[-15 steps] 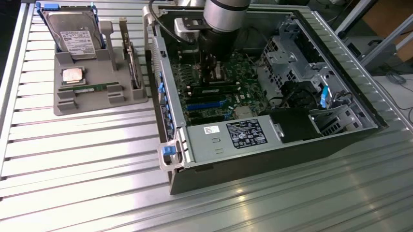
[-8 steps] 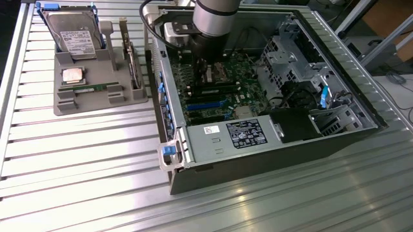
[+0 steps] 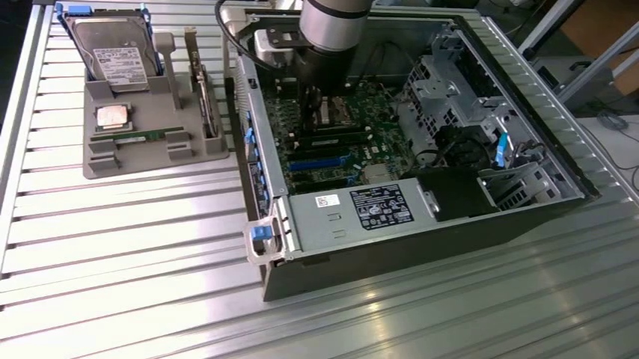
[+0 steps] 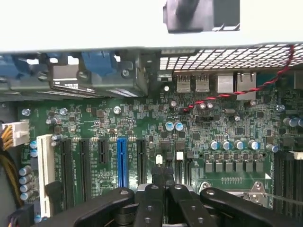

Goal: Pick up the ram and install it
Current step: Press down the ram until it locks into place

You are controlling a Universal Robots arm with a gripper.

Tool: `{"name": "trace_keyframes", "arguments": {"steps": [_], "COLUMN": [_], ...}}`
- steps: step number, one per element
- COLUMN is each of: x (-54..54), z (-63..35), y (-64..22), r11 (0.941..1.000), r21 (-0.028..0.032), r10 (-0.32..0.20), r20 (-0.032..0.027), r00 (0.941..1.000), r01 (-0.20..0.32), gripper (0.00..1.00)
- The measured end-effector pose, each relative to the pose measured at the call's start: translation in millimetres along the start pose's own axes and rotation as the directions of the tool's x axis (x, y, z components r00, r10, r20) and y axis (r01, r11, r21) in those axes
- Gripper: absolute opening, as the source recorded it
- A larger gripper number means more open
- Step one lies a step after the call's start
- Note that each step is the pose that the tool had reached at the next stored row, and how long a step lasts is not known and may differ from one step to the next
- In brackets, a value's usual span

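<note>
A ribbed metal table (image 3: 130, 247) carries an open computer case (image 3: 420, 224) at centre right of the exterior view and a grey holder tray (image 3: 110, 161) at upper left. One ram stick (image 3: 143, 136) lies in the tray's front slot, below the square processor chip (image 3: 112, 117) and the hard drive (image 3: 115, 56). The arm (image 3: 334, 30) reaches down into the case. In the wrist view the gripper (image 4: 163, 182) is clenched tight above the green motherboard (image 4: 142, 123), and whether it pinches anything I cannot tell.
</note>
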State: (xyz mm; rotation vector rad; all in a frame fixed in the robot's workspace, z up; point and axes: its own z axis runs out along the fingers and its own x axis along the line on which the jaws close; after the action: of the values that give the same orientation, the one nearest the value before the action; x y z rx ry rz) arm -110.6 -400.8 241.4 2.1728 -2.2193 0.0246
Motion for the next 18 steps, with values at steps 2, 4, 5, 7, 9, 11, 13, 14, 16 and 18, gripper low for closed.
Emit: {"name": "trace_keyframes", "arguments": {"steps": [2, 4, 5, 7, 9, 11, 13, 14, 16, 18], "x": [0.0, -0.2, -0.3, -0.7, -1.0, -1.4, -1.6, -1.8, -2.0, -2.2], "z": [-0.2, -0.3, -0.4, -0.6, -0.9, -1.1, -1.3, -1.6, -2.0, -2.5], "y": [-4.2, -11.8, -19.0, -37.8, -54.2, -71.3, -86.0, -93.1, -102.5, -109.1], "r11": [1.0000, 1.0000, 1.0000, 1.0000, 1.0000, 1.0000, 1.0000, 1.0000, 1.0000, 1.0000], "r21": [-0.0002, -0.0008, -0.0022, -0.0047, -0.0058, -0.0068, -0.0074, -0.0074, -0.0074, -0.0074], "r10": [0.000, 0.000, 0.000, 0.000, 0.000, 0.000, 0.000, 0.000, 0.000, 0.000], "r20": [-0.0003, -0.0003, -0.0003, -0.0003, -0.0004, -0.0004, -0.0005, -0.0005, -0.0003, -0.0002], "r00": [1.0000, 1.0000, 1.0000, 1.0000, 1.0000, 1.0000, 1.0000, 1.0000, 1.0000, 1.0000], "r01": [0.000, 0.000, 0.000, 0.000, 0.000, 0.000, 0.000, 0.000, 0.000, 0.000], "gripper": [0.11, 0.11, 0.11, 0.11, 0.11, 0.11, 0.11, 0.11, 0.11, 0.11]}}
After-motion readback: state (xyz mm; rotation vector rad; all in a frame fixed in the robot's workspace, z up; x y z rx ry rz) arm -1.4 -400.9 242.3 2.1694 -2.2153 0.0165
